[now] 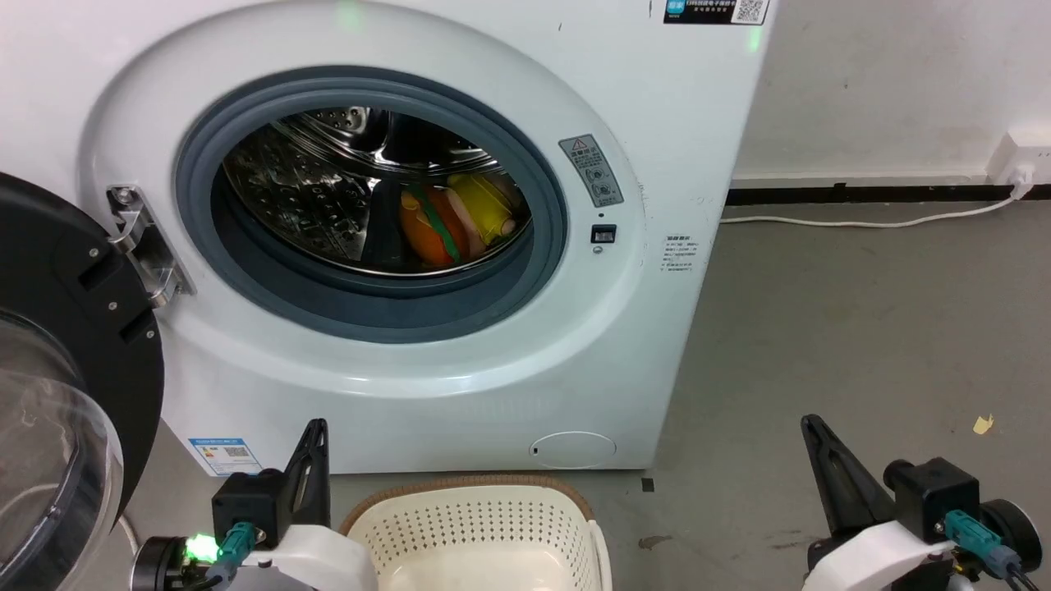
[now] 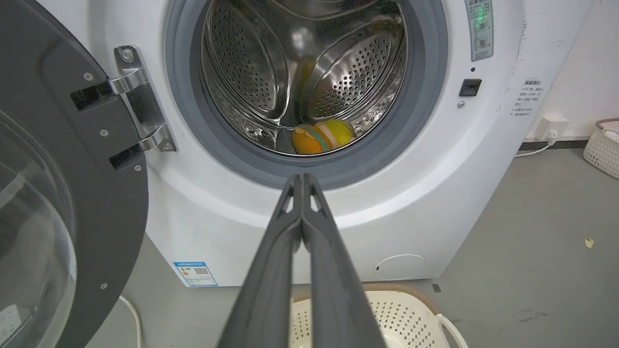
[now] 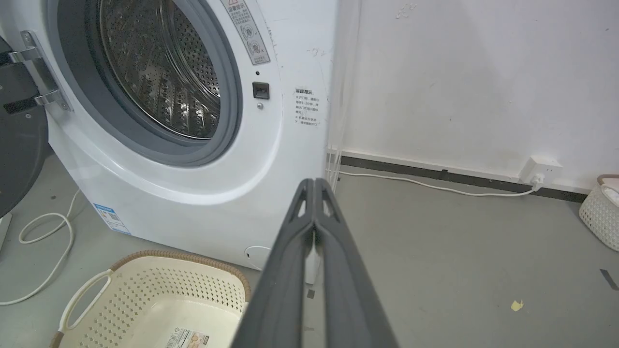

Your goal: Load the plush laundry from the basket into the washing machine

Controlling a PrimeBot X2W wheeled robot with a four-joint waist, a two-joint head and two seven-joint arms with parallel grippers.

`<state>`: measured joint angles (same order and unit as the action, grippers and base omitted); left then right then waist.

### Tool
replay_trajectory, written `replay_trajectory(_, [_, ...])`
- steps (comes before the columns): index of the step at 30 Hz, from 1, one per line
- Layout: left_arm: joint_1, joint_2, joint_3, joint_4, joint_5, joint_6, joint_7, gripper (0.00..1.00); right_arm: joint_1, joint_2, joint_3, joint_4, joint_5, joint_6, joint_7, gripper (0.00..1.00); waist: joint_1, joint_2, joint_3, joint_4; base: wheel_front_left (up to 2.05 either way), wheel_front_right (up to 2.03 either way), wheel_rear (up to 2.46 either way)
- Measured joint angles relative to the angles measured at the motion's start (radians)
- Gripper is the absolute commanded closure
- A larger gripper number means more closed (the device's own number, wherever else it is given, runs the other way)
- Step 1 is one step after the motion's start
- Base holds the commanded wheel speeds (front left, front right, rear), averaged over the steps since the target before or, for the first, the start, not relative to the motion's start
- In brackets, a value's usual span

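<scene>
The plush laundry [image 1: 450,220] lies inside the washing machine [image 1: 657,123] drum at the upper middle of the head view, the basket [image 1: 476,525] sits at bottom centre, and the left gripper [image 1: 317,428] and right gripper [image 1: 810,422], at the lower corners, have jaws pressed together, holding nothing.

Our left gripper [image 1: 316,435] sits at the lower left of the head view, its dark fingers [image 2: 271,270] pointing up the frame. In the wrist view they are pressed together at the tips. Our right gripper [image 1: 813,431] sits at the lower right, fingers likewise pressed together. Our pale forearms [image 1: 320,558] lie along the bottom edge. A green light [image 1: 197,548] glows at the left wrist.
</scene>
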<state>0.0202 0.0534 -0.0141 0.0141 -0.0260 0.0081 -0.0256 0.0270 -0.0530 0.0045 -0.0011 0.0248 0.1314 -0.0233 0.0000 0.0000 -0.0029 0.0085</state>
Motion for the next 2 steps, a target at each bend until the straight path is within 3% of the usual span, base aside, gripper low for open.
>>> replay_trajectory(2, [0.0, 0.0, 0.002, -0.002, 0.006, -0.002, 0.007, 1.0, -0.001, 0.0, 0.0, 0.0, -0.007, 0.0, 0.005, 1.0, 0.0, 0.0, 0.001, -0.002, 0.0, 0.0, 0.0])
